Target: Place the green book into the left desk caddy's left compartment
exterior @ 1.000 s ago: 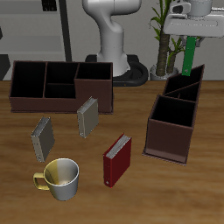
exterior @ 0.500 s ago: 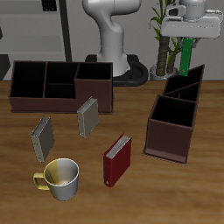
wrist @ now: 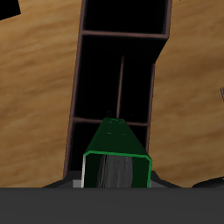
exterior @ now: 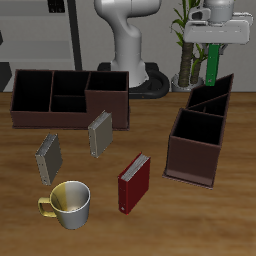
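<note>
The arm is raised high at the back of the worktop [exterior: 150,140], its gripper [exterior: 215,42] pointing straight down over the far end of the left desk caddy [exterior: 200,135]. The fingers pinch the green book [exterior: 214,64] by its upper end, so the book hangs upright in the air with its lower end just above the caddy's far rim. In the wrist view the green book [wrist: 115,153] fills the near field end-on, its grey page block framed by the green cover, and the caddy [wrist: 118,79] runs away beneath it.

The caddy stands end-on and a little skewed, a dark maroon-brown box open at the top with maroon-brown dividers. From the wrist view the book's lower end lies over the square end section closest to the gripper; past it come two narrow middle cells split by a thin wall, then another square end section. Which of the two end sections is the left compartment I cannot tell for sure.

Around the caddy the worktop is bare wood on both long sides. A second caddy [exterior: 68,98] stands broadside well apart at the other end of the worktop. In front of it stand two grey books [exterior: 98,133] [exterior: 49,157], a red book [exterior: 133,182] nearer the front edge, and a cream mug [exterior: 67,204] nearest the front edge. A green plant [exterior: 186,40] rises behind the caddy, close beside the hanging book.
</note>
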Tool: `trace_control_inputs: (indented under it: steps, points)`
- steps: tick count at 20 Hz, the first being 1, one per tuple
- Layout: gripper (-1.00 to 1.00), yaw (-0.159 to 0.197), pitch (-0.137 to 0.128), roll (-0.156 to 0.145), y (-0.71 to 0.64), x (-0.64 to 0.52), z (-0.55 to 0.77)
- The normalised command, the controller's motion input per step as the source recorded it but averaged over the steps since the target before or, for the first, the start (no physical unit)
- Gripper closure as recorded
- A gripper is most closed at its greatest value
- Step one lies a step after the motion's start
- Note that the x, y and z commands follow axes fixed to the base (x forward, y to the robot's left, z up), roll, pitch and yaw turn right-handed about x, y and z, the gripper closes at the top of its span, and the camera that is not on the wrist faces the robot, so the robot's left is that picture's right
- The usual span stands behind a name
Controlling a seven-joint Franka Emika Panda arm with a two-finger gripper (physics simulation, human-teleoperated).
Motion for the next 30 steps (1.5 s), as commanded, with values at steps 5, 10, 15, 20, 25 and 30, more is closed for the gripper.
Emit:
trace_control_inputs:
  steps: [5, 10, 15, 20, 25, 30]
  points:
    - [1.0, -0.013, 0.012, 0.019, 0.01, -0.09, -0.09]
    - [1.0, 0.002, -0.002, -0.003, -0.04, -0.04, -0.05]
    - [1.0, -0.009, 0.036, 0.009, 0.01, 0.02, -0.13]
    - [1.0, -0.015, 0.024, 0.003, 0.03, 0.03, -0.1]
    - [1.0, -0.012, 0.037, 0.027, 0.07, 0.01, -0.16]
    - [1.0, -0.013, 0.025, 0.02, 0.07, 0.03, -0.15]
